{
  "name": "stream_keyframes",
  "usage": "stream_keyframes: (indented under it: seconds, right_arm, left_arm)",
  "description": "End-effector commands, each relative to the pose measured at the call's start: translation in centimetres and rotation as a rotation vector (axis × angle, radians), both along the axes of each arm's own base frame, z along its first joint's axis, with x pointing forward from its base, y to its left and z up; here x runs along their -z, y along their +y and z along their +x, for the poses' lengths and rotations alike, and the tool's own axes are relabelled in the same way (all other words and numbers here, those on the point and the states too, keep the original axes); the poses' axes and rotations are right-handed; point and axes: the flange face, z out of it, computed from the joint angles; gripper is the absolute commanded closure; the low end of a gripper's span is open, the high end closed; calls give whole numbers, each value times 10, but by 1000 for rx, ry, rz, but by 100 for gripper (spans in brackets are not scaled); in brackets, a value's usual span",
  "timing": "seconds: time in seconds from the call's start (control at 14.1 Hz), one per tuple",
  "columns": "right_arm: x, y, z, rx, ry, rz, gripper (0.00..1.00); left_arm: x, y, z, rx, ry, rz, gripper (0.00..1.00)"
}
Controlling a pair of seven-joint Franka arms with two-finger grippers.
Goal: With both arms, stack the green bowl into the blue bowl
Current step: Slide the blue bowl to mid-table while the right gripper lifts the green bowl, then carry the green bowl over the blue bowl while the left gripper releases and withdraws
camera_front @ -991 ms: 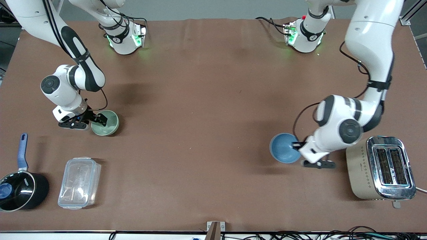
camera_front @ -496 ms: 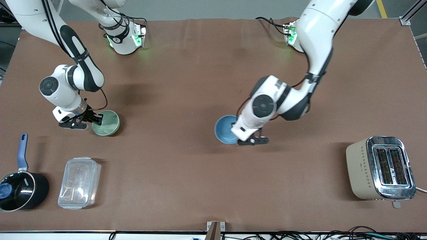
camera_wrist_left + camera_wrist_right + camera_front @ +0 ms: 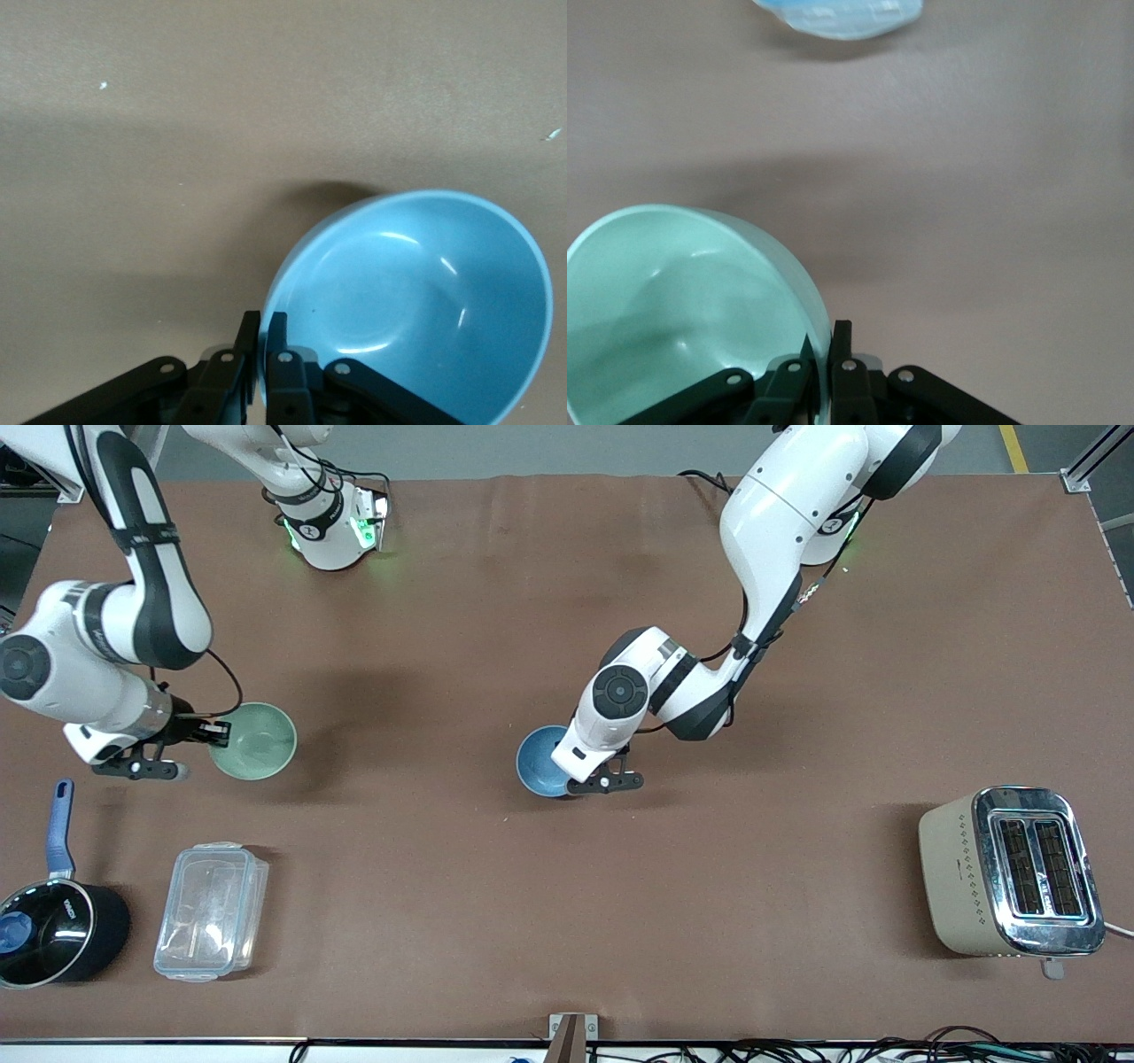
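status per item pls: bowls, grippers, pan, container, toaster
green bowl: empty, rim pinched by right gripper, off the table
blue bowl: empty, rim pinched by left gripper, mid-table
saucepan: upright, lid on
clear container: lid on
toaster: upright, slots empty

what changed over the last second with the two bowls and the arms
The left hand, shut on the blue bowl at its rim, carried it from beside the toaster toward the middle of the table. The right hand, gripping the green bowl, lifted it clear of the table. The saucepan, clear container and toaster stayed put.
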Motion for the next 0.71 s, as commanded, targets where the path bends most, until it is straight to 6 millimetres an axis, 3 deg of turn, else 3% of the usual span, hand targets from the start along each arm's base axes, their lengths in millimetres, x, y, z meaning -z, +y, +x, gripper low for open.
stream_keyframes:
  seconds: [0.0, 0.07, 0.14, 0.28, 0.42, 0.64]
  right_arm:
    - [-28, 45, 15, 40, 11, 27, 100]
    - [-34, 65, 15, 58, 5, 26, 100]
    - [-38, 91, 14, 87, 1, 23, 100]
    - [-43, 166, 7, 140, -9, 23, 100]
    - [-51, 230, -3, 210, -30, 29, 100]
    - [-50, 313, -18, 310, -34, 47, 100]
  left_arm:
    - [-33, -3, 12, -15, -42, -30, 0]
    - [-62, 3, 23, -21, -77, -43, 0]
    - [-95, 24, 39, -50, -107, -41, 0]
    - [-164, 90, 73, -114, -125, 5, 0]
    - [-236, 164, 91, -154, -156, 63, 0]
    - [-311, 248, 91, -99, -152, 118, 0]
